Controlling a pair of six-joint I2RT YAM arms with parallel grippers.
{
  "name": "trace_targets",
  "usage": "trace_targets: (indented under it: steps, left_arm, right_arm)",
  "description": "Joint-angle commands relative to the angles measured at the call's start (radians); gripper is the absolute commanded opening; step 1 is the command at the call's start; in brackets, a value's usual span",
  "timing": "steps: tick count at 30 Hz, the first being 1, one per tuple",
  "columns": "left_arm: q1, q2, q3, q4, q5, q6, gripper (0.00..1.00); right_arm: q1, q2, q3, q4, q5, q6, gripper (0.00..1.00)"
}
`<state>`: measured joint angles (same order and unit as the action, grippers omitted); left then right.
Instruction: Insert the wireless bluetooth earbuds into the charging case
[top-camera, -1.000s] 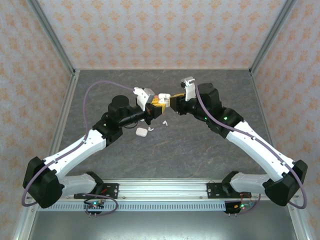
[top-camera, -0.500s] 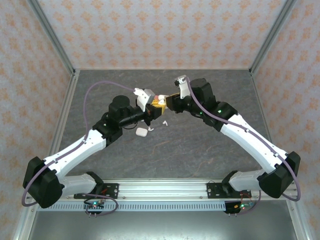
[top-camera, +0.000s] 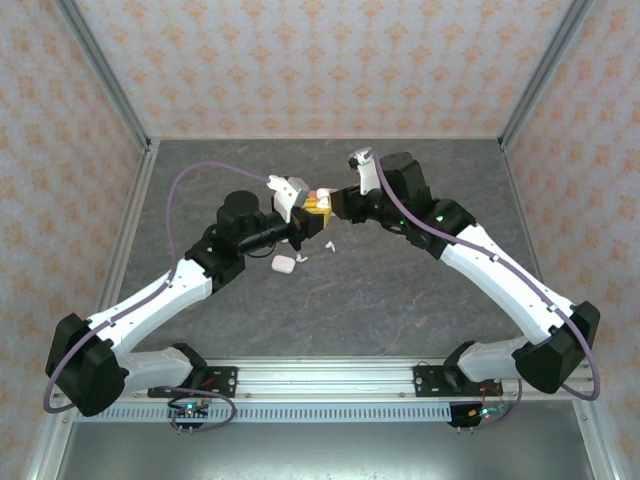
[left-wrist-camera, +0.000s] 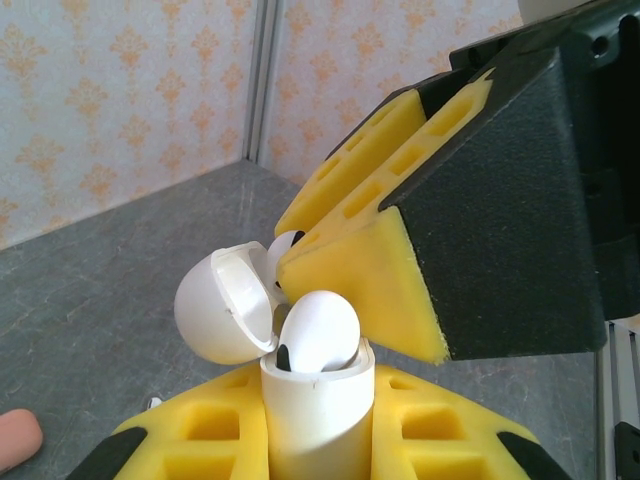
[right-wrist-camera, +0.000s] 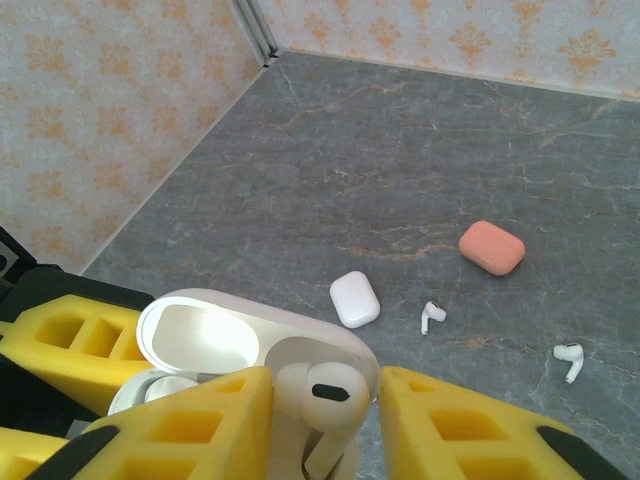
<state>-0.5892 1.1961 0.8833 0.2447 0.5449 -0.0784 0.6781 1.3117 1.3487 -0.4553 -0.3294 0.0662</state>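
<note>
- A white earbud (left-wrist-camera: 318, 328) sits head-up in the mouth of the open charging case (left-wrist-camera: 318, 410), its rounded top standing proud of the rim. The hinged lid (left-wrist-camera: 222, 305) is flipped back to one side.
- Behind the yellow finger in the left wrist view, a second white rounded shape with a dark spot shows by the lid; whether it is another earbud I cannot tell.
- The left gripper (top-camera: 313, 208) is clenched on the case body, its yellow pads pressed to both sides and holding the case upright above the table (right-wrist-camera: 420, 150).
- The right gripper (right-wrist-camera: 326, 420) comes in from the opposite side, a yellow pad on either flank of the earbud. One pad is touching or nearly so, and there is a thin gap at the other — whether it pinches the earbud or has let go I cannot tell.
- Both arms reach forward and inward from their bases at the near edge, white forearms angled toward each other — the wrists meet nose to nose over the middle-rear of the table.
- On the table below lie a closed white case (right-wrist-camera: 354, 298) and a coral case (right-wrist-camera: 492, 247), well apart.
- Two loose earbuds rest nearby, one (right-wrist-camera: 432, 316) just beside the white case and the other (right-wrist-camera: 568, 361) farther off.
</note>
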Motion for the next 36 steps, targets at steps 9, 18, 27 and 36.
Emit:
trace_targets:
  steps: [9, 18, 27, 36]
  left_arm:
    - [-0.007, -0.016, 0.013, 0.09, 0.024, 0.005, 0.0]
    - [-0.007, -0.025, 0.003, 0.104, 0.023, 0.003, 0.0]
    - [-0.007, -0.051, -0.021, 0.183, 0.043, -0.02, 0.0]
    - [-0.006, -0.067, -0.017, 0.192, 0.059, -0.02, 0.0]
  right_arm:
    - [-0.025, -0.017, 0.053, 0.011, -0.055, 0.042, 0.44]
    - [-0.125, -0.083, 0.021, 0.094, -0.206, 0.133, 0.6]
    - [-0.187, -0.107, -0.023, 0.13, -0.371, 0.178, 0.69]
    - [-0.189, -0.079, -0.016, 0.171, -0.425, 0.221, 0.49]
